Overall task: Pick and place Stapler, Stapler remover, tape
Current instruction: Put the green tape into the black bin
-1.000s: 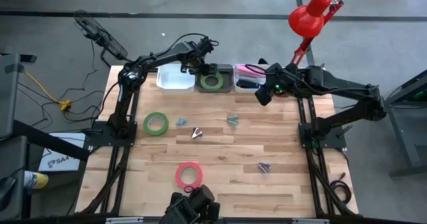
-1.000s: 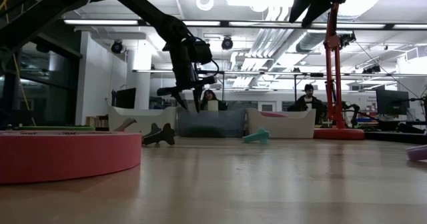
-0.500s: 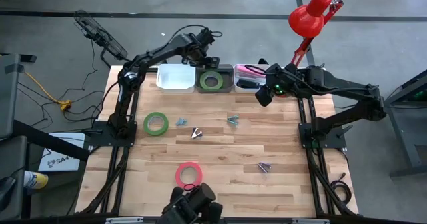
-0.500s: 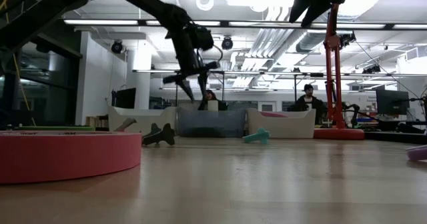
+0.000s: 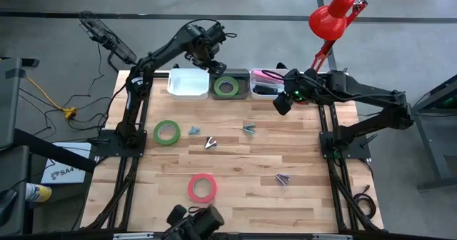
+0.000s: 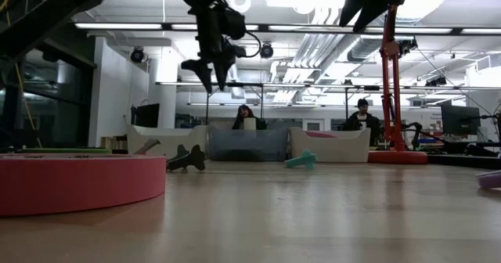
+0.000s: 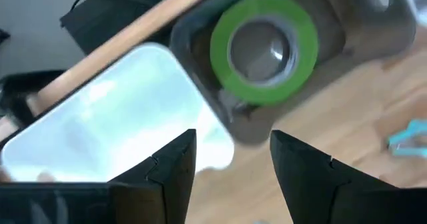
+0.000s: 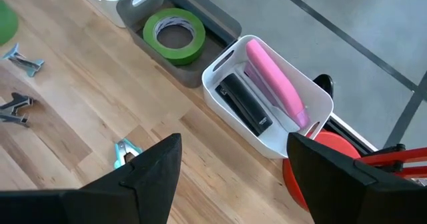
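Left gripper [image 5: 208, 51] open and empty above the grey bin [image 5: 245, 91] holding one green tape roll [image 5: 227, 86]; next roll [image 5: 166, 132] lies on table — approach vertically, straddle its rim; right gripper [image 5: 280, 101] open, idle

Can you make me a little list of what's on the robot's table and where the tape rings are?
grey bin: holds one green tape roll
white bin, right: pink stapler and black stapler
white bin, left: looks empty
table: second green roll, pink tape roll, small staple removers
left gripper: above the bins, fingers open, empty
right gripper: by the stapler bin, open, empty
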`<state>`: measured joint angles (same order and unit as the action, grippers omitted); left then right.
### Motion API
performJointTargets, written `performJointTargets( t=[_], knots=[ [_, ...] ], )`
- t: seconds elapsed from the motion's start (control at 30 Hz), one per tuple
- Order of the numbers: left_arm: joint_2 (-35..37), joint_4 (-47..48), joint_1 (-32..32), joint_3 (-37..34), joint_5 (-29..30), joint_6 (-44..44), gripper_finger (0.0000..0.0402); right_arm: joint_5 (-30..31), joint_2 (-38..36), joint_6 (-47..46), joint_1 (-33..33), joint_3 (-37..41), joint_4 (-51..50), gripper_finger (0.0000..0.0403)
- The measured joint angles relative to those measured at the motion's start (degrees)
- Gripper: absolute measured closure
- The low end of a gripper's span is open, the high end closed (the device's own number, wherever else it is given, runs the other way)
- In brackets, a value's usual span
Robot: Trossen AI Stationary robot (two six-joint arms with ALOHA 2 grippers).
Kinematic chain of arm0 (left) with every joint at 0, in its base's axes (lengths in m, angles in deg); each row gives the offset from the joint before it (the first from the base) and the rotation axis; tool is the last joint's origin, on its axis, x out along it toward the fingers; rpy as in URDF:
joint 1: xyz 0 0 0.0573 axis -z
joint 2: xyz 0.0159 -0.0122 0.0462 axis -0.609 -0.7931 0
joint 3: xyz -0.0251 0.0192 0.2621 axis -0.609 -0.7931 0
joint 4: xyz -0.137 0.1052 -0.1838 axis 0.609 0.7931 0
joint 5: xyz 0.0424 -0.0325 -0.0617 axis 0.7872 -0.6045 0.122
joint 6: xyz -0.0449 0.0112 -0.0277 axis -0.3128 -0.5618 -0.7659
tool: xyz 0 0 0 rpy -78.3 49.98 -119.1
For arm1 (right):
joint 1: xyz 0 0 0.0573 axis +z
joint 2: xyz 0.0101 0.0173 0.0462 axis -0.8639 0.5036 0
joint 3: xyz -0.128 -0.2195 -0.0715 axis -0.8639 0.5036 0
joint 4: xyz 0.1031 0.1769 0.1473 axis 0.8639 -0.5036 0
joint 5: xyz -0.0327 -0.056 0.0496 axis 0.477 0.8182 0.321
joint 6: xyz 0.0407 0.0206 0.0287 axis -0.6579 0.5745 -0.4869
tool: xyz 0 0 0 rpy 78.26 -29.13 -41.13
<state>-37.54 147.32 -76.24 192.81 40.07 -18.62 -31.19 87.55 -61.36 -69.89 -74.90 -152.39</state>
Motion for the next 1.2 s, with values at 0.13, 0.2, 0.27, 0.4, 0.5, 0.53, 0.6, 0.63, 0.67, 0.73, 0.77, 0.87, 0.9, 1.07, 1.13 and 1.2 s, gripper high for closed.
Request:
performJointTargets(
  t=[0.13,0.2,0.27,0.4,0.5,0.53,0.6,0.63,0.67,0.73,0.77,0.87,0.9,1.07,1.13,1.2],
  knots=[
    [1.66,4.78,1.22,0.05,2.61,1.03,0.0214,-0.24,0.0,0.02,-0.01,0.0,-0.01,0.014],
    [2.63,6.47,2.1,0.05,4.45,0.81,0.0214,-0.39,0.0,0.02,0.0,0.0,-0.02,0.014],
    [3.59,6.84,3.32,0.05,5.53,-0.02,0.0214,-0.88,0.0,0.02,0.0,0.0,0.0,0.014],
    [6.01,6.72,5.94,0.05,6.36,-0.55,0.0214,-1.62,0.0,0.02,0.0,0.0,-0.01,0.014],
    [8.15,6.63,8.04,-1.08,7.76,-0.53,0.0214,-1.7,0.0,0.02,0.0,0.01,-0.01,0.014],
    [9.06,6.72,8.68,-1.97,8.23,-0.58,0.0214,-1.7,0.0,0.04,-0.02,0.0,0.0,0.014],
    [11.62,6.53,9.66,-5.11,9.01,-0.91,0.0214,-1.49,0.0,0.04,0.0,0.0,0.0,0.014],
    [13.03,6.69,10.14,-7.13,9.22,-1.56,0.0214,-1.44,0.0,0.04,0.0,0.0,0.0,0.014],
    [14.54,6.7,10.69,-9.3,9.56,-2.46,0.0214,-1.46,0.0,0.07,0.0,0.01,0.0,0.014],
    [17.95,6.66,11.31,-14.61,10.55,-4.15,0.0214,-1.48,0.0,0.07,0.0,0.02,-0.02,0.014],
    [19.7,6.66,11.85,-17.42,10.62,-5.15,0.0214,-1.49,0.0,0.07,0.0,0.02,-0.02,0.014],
    [24.98,5.43,13.28,-26.66,10.99,-9.23,0.0214,-1.53,0.0,0.27,0.0,0.02,-0.03,0.014],
    [26.71,4.85,13.7,-29.7,10.87,-10.65,0.0214,-1.75,0.0,0.69,0.0,0.02,-0.04,0.014],
    [33.22,1.12,16.64,-43.4,8.78,-18.14,0.0214,-2.56,0.0,1.36,0.0,0.02,-0.04,0.014],
    [34.7,-0.17,18.14,-47.82,8.12,-20.32,0.0214,-3.18,0.0,1.54,-0.01,0.02,-0.04,0.014],
    [35.56,-1.26,19.55,-51.78,7.13,-22.4,0.0214,-3.63,0.0,1.55,0.0,0.02,-0.07,0.014]
  ],
)
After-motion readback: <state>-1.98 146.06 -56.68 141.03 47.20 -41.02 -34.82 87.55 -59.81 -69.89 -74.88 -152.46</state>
